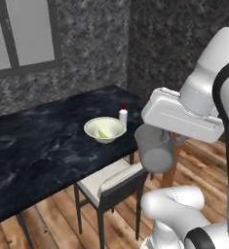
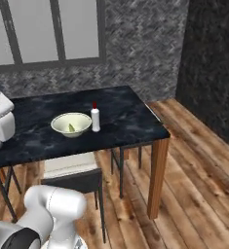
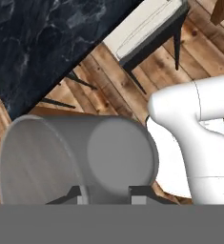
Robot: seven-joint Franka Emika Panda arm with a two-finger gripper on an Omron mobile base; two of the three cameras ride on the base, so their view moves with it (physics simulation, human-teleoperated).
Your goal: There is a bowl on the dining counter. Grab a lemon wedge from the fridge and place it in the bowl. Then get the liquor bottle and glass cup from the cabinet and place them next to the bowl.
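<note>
Pincer (image 3: 105, 194) narrowly parted, pinching the grey glass cup (image 1: 155, 148), apparently by its wall, though the fingertips (image 3: 138, 194) are mostly hidden. Cup carried in the air off the bench (image 1: 33, 146) edge, above the floor beside a chair (image 1: 113, 182). On the bench: bowl (image 1: 104, 129) holding the lemon wedge (image 1: 103, 133), bottle (image 1: 123, 115) just beside it.

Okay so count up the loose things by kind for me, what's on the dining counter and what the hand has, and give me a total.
Bowl: 1
Lemon wedge, lying in the bowl: 1
Liquor bottle, on the dining counter beside the bowl: 1
Glass cup, gripped in the hand: 1
Total: 4
</note>
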